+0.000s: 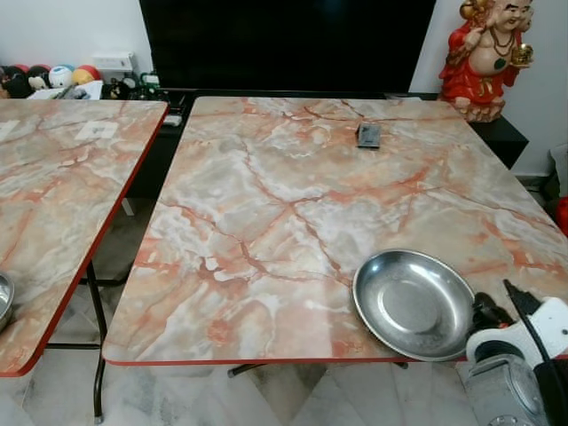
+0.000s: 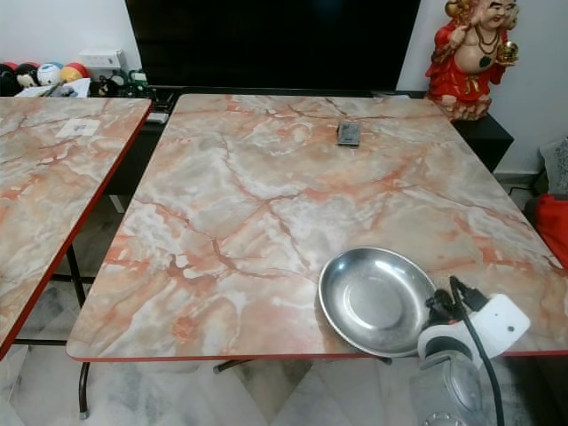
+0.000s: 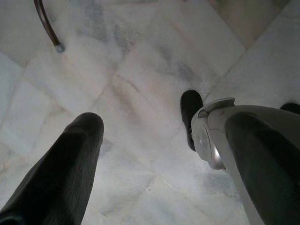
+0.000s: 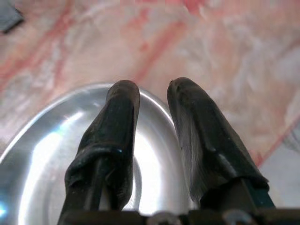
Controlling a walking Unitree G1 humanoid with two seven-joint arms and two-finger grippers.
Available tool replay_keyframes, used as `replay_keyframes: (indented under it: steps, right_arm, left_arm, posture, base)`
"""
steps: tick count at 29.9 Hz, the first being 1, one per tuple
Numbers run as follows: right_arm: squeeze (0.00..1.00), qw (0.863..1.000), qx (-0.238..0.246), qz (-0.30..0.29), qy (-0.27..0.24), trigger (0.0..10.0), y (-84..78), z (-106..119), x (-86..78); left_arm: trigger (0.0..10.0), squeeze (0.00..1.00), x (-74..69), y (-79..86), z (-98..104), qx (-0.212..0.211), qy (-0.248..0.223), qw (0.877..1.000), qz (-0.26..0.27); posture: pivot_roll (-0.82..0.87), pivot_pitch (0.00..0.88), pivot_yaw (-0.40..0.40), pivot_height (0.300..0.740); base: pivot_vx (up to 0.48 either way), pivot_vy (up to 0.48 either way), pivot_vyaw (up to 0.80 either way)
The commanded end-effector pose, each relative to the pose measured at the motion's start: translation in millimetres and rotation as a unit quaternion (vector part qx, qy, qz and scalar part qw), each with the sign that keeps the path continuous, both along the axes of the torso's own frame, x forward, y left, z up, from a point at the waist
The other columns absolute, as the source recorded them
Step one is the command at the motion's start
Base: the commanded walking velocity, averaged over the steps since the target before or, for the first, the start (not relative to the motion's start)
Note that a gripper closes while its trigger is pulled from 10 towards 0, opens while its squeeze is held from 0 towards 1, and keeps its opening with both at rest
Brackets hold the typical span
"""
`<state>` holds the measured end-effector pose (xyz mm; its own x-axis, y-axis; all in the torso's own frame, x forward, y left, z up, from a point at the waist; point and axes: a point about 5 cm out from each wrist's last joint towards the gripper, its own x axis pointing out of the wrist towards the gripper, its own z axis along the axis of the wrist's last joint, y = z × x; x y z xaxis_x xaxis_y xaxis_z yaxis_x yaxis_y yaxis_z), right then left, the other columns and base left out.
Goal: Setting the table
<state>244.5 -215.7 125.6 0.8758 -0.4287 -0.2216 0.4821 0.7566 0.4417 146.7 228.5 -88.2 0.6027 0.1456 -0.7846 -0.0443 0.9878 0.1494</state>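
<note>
Steel plate at the near edge of the marble-look table, our right gripper at its rim

We see the round, shallow metal plate (image 1: 414,303) lying flat near the front edge of the orange-veined table (image 1: 293,213), a sensible seat-side spot for a place setting; its polished bowl throws back the light, smooth against the glossy printed marble with its red edging. Our right gripper (image 4: 152,96) reaches over the plate's near rim, its two matte black fingers a narrow gap apart with the rim showing between them; they are not pinching it. Our left gripper (image 3: 164,136) hangs idle over the pale tiled floor, fingers spread wide, holding nothing. A small dark flat object (image 1: 368,135) lies far across the table, near a red figurine (image 1: 486,53)
</note>
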Motion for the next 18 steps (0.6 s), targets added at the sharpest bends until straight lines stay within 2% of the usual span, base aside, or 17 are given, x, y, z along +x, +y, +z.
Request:
replay_keyframes:
  steps: [1, 6, 7, 9, 12, 16, 18]
  right_arm:
    - [0.0, 0.999, -0.032, 0.015, -0.037, 10.0, 2.1, 15, 3.1]
    - [0.0, 0.996, -0.061, 0.024, -0.054, 10.0, -7.9, 21, 11.4]
    - [0.0, 0.991, -0.107, 0.057, -0.058, 10.0, -9.8, 24, 19.1]
    - [0.0, 0.983, -0.139, 0.095, -0.066, 10.0, -7.8, 25, 27.2]
    - [0.0, 0.978, -0.144, 0.132, -0.069, 10.0, -0.5, 21, 37.7]
    - [0.0, 0.964, -0.157, 0.203, -0.072, 10.0, 23.3, 12, 47.0]
    - [0.0, 0.96, -0.158, 0.218, -0.076, 10.0, 29.2, 11, 49.1]
  left_arm:
    - [10.0, 0.0, -4.9, 0.7, -2, 0.003, 0.005, 1.0, 0.002]
    - [10.0, 0.0, -3.1, 3.2, 0, 0.006, 0.0, 1.0, 0.012]
    - [10.0, 0.0, -1.4, 3.5, 0, 0.005, -0.003, 1.0, 0.016]
    - [10.0, 0.0, 0.5, 3.2, 1, 0.005, -0.005, 1.0, 0.017]
    - [10.0, 0.0, 1.7, 2.9, 1, 0.005, -0.006, 1.0, 0.016]
    - [10.0, 0.0, 1.8, 4.6, 2, 0.007, -0.005, 1.0, 0.02]
    - [10.0, 0.0, 1.0, 6.4, 2, 0.009, -0.005, 1.0, 0.023]
  posture:
    - [-0.06, 0.069, -0.033, 0.74]
    - [-0.06, 0.061, -0.036, 0.74]
    - [-0.06, 0.059, -0.036, 0.74]
    - [-0.06, 0.058, -0.033, 0.74]
    - [-0.07, 0.055, -0.031, 0.74]
    - [-0.05, 0.056, -0.023, 0.74]
    - [-0.04, 0.058, -0.023, 0.74]
  base:
    - [0.0, 0.0, 0.0]
    - [0.0, 0.0, 0.0]
    - [0.0, 0.0, 0.0]
    - [0.0, 0.0, 0.0]
    - [0.0, 0.0, 0.0]
    - [0.0, 0.0, 0.0]
    - [0.0, 0.0, 0.0]
